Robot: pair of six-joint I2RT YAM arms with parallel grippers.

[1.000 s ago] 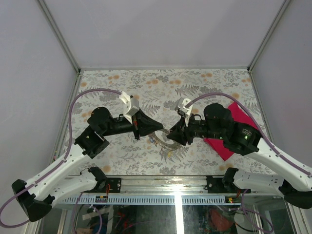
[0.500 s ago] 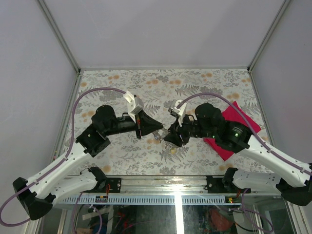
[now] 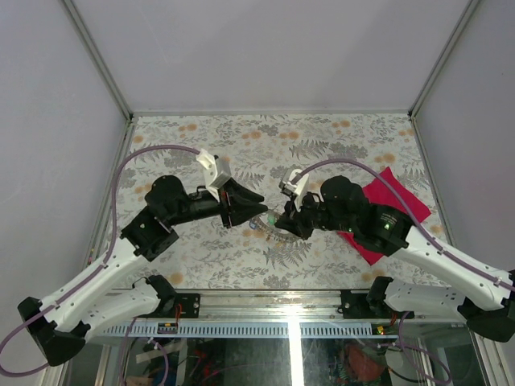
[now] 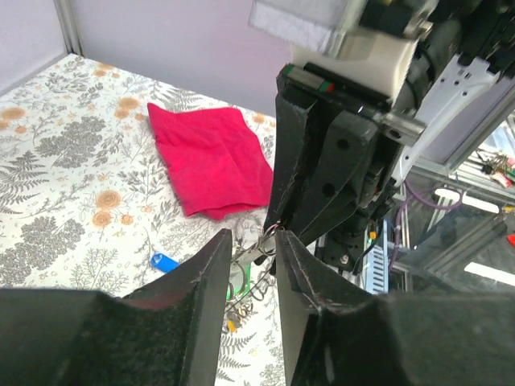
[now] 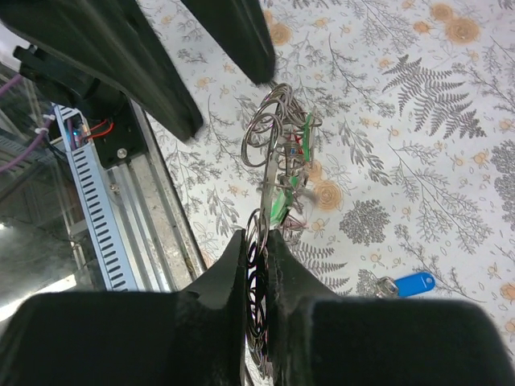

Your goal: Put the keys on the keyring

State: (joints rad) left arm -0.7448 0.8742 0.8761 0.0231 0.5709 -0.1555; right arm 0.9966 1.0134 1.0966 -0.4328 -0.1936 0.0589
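My right gripper (image 5: 256, 235) is shut on the keyring (image 5: 276, 161), a grey metal ring held edge-on above the table, with small wire loops and green-headed keys (image 5: 280, 205) hanging from it. The blue-headed key (image 5: 412, 283) hangs from the keyring too; it also shows in the left wrist view (image 4: 163, 262). My left gripper (image 4: 253, 235) is open, its fingertips on either side of the ring's far end (image 4: 256, 251). In the top view the two grippers (image 3: 259, 206) (image 3: 283, 223) meet at the table's middle over the keyring (image 3: 270, 228).
A red cloth (image 3: 386, 211) lies flat at the right, under my right arm; it also shows in the left wrist view (image 4: 211, 159). The table's metal front rail (image 5: 105, 169) runs along its near edge. The table has a floral cover (image 3: 338, 137).
Both grippers have shifted a little at the table's middle. My right gripper has come down a little and closed on the keyring.
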